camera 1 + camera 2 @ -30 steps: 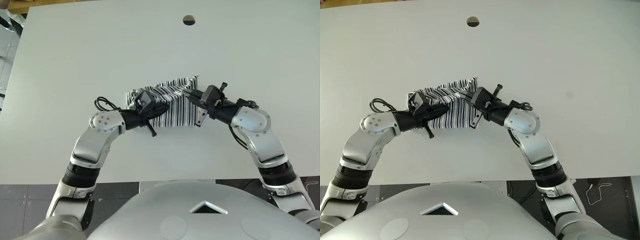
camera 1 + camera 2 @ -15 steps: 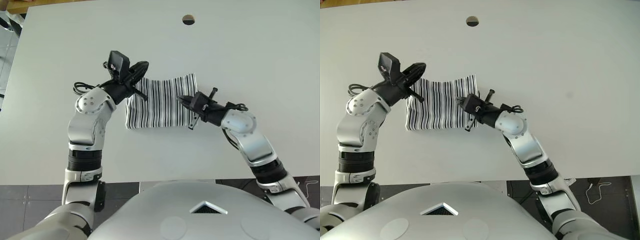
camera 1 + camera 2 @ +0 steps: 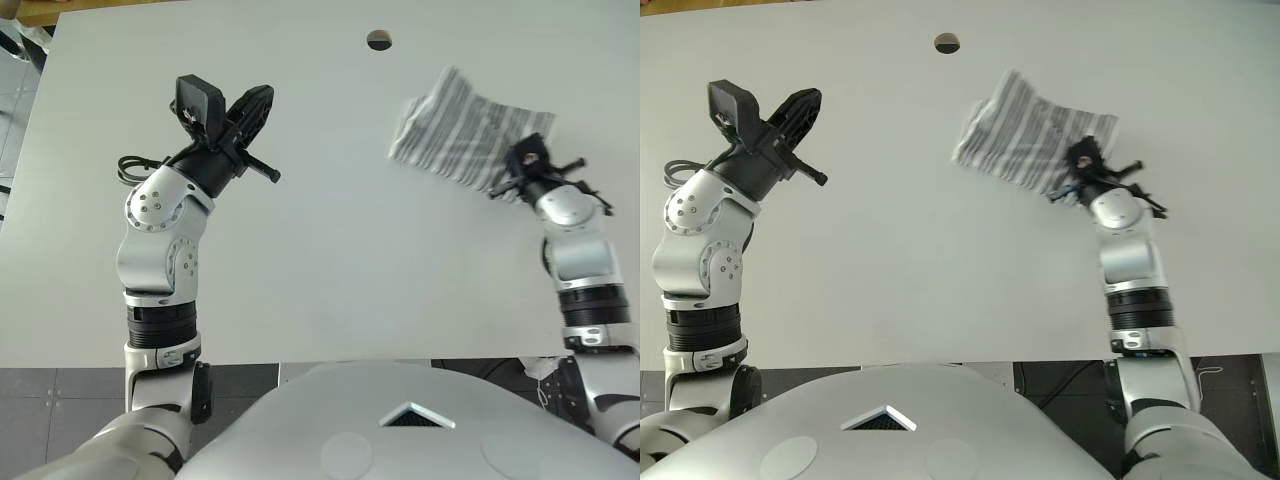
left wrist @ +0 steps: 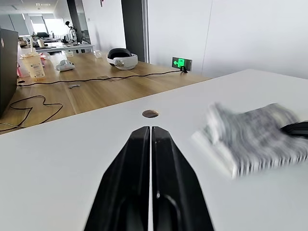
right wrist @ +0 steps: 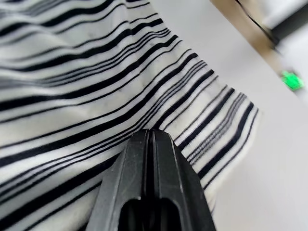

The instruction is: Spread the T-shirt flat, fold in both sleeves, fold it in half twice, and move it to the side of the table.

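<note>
Over on the right side of the surface, the right pincer looks pinched shut on a corner of the striped T-shirt and should set it down flat and softly, while the left pincer hangs shut and empty.

White table bearing folded striped T-shirt

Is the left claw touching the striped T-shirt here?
Apart. The left eye view shows the left claw on the left, with a wide stretch of bare table between it and the T-shirt.
</note>
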